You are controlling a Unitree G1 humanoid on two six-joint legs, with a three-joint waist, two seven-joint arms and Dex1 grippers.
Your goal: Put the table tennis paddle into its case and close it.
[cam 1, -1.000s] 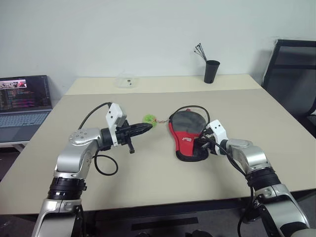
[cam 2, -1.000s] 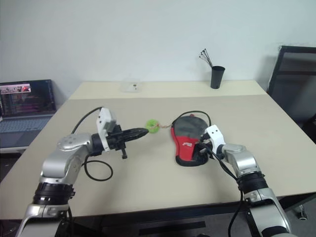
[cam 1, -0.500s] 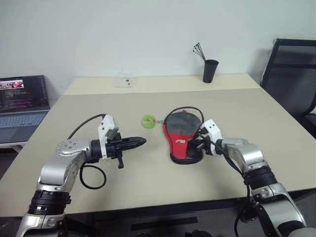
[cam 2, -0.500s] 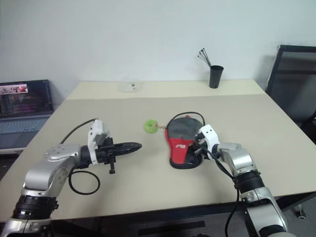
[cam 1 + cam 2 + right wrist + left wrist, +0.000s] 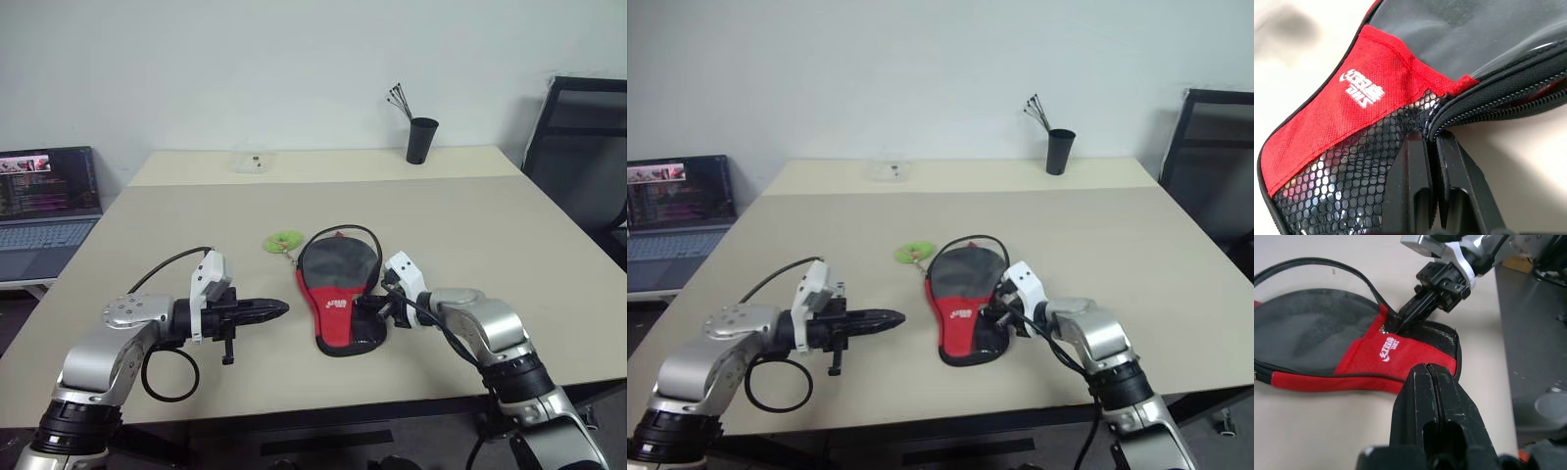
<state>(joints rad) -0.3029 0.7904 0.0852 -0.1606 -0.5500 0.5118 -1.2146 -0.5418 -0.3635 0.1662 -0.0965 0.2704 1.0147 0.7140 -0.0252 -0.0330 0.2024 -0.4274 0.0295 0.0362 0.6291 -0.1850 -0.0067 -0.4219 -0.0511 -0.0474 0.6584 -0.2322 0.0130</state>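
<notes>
Dragged by its edge, the case (image 5: 337, 299) now lies nearer the table's (image 5: 470, 225) front edge and further toward the robot's left than a second ago, and the green disc (image 5: 284, 240) on its chain has come along with it. Both arms have drawn back as well.

It is a paddle-shaped soft pouch, dark plastic over the round upper part, red over the lower part with a small white logo, and a black mesh pocket at the narrow end. Its unzipped black edge loops around its rounded top. It lies flat on the table between the two arms.

At the case's right side, the right gripper (image 5: 370, 303) has its fingers (image 5: 1415, 196) pressed together on the rim where the mesh meets the zip, pinching that edge. Apart from the case, off its left side, the left gripper (image 5: 276, 310) points toward it, its fingers (image 5: 1432, 404) closed on each other and holding nothing.

Whether the table tennis paddle is inside cannot be told, since only a thin red strip shows through the open zip in the right wrist view. How far the zip is drawn is also unclear.
</notes>
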